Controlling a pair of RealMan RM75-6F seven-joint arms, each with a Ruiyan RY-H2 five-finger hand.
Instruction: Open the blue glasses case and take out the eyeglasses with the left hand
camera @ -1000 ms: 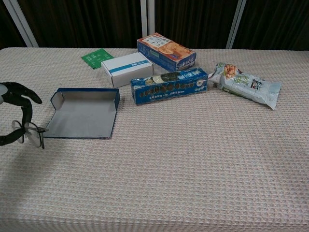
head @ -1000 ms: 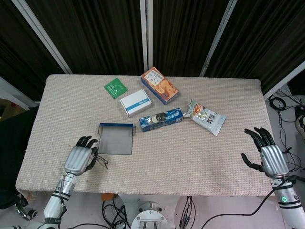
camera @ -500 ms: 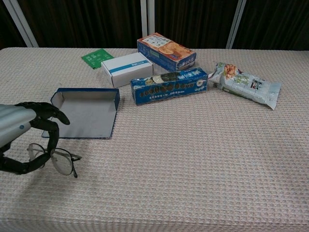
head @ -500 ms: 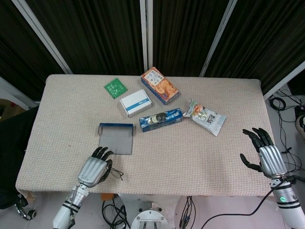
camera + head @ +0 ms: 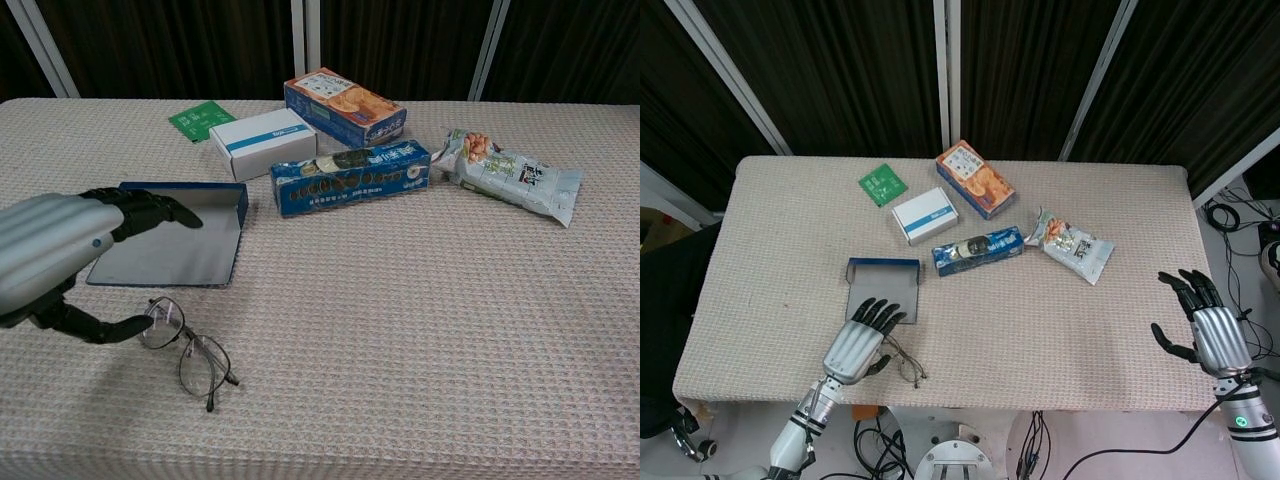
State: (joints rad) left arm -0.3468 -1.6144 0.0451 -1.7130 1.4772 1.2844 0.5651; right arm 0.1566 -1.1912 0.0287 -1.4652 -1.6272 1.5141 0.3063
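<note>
The blue glasses case (image 5: 882, 291) (image 5: 176, 244) lies open and empty, left of the table's middle. The thin-framed eyeglasses (image 5: 904, 363) (image 5: 186, 346) lie on the cloth just in front of it, near the front edge. My left hand (image 5: 856, 344) (image 5: 57, 258) hovers beside them on their left, its fingers stretched out over the case. Its thumb tip reaches the nearest lens rim, and nothing is pinched. My right hand (image 5: 1207, 328) hangs off the table's right front corner with fingers spread and empty. The chest view does not show it.
Behind the case stand a white box (image 5: 924, 215) (image 5: 262, 141), a flat green packet, an orange and blue cracker box (image 5: 974, 178) and a blue cookie pack (image 5: 978, 250) (image 5: 350, 176). A snack bag (image 5: 1072, 245) (image 5: 510, 175) lies to the right.
My left hand carried the eyeglasses to the right along the front edge, then stretched its fingers out. The glasses now lie on the cloth. The right hand barely shifted.
</note>
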